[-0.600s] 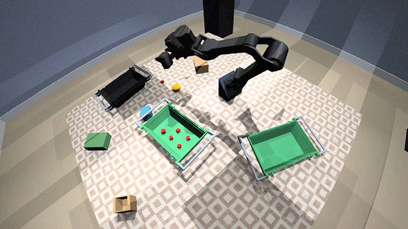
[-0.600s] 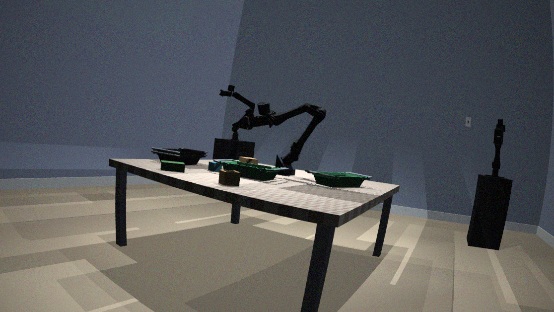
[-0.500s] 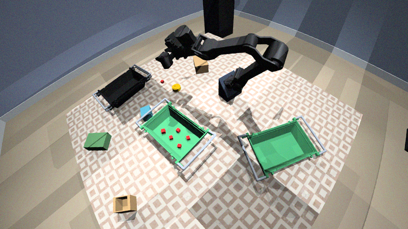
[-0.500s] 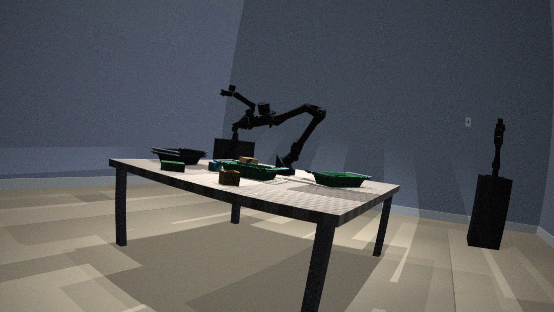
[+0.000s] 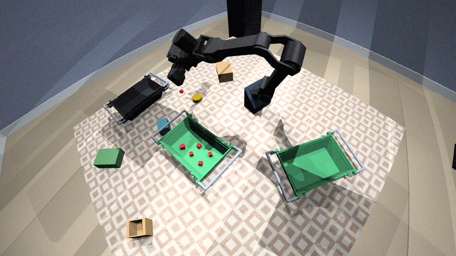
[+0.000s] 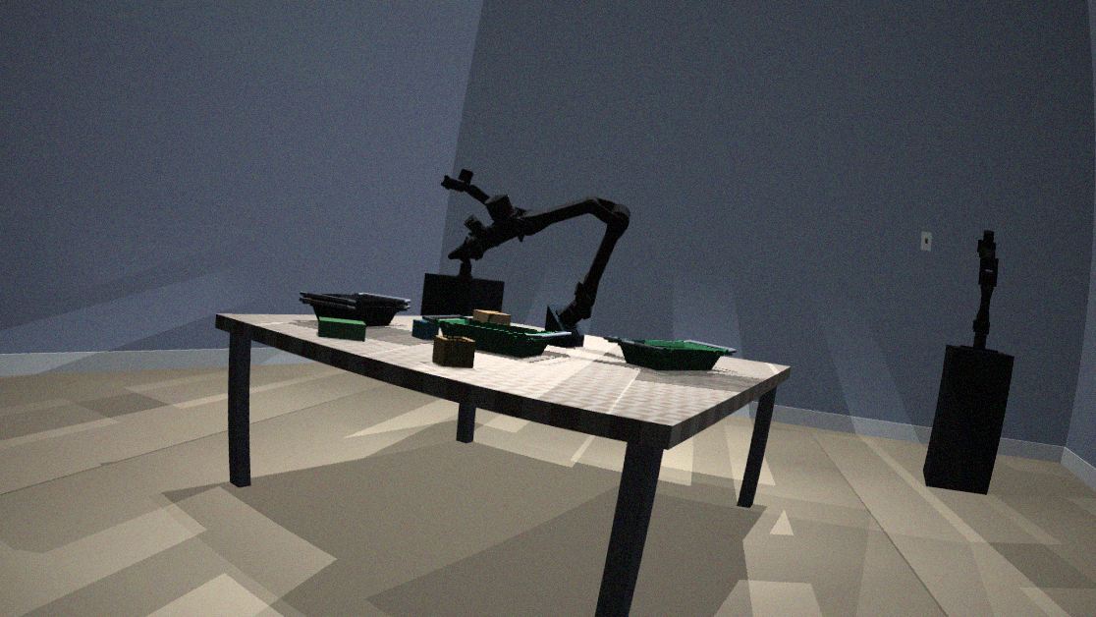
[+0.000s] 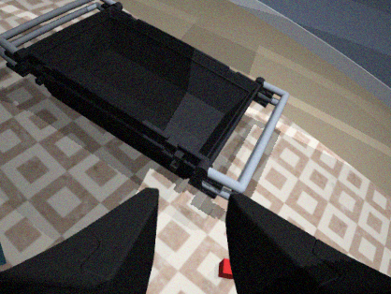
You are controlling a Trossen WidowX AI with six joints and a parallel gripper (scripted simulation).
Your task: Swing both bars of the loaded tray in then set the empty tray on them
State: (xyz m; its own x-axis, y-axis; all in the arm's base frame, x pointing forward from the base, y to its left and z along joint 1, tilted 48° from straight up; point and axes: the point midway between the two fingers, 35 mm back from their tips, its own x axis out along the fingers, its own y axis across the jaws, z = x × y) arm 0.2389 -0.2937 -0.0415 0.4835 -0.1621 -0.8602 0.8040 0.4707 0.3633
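Note:
The green loaded tray stands mid-table with several small red blocks on its floor. Its left bar and its right bar are both swung out past its ends. The green empty tray stands apart to the right in the top view, upright, its bars also out. My gripper is partly open, with nothing between its fingers. It hangs in the air near the black tray's end, away from both green trays.
A black tray with doubled grey bars stands at the far left. A red block, yellow disc, tan block, blue block, green block and tan open box stand about the loaded tray.

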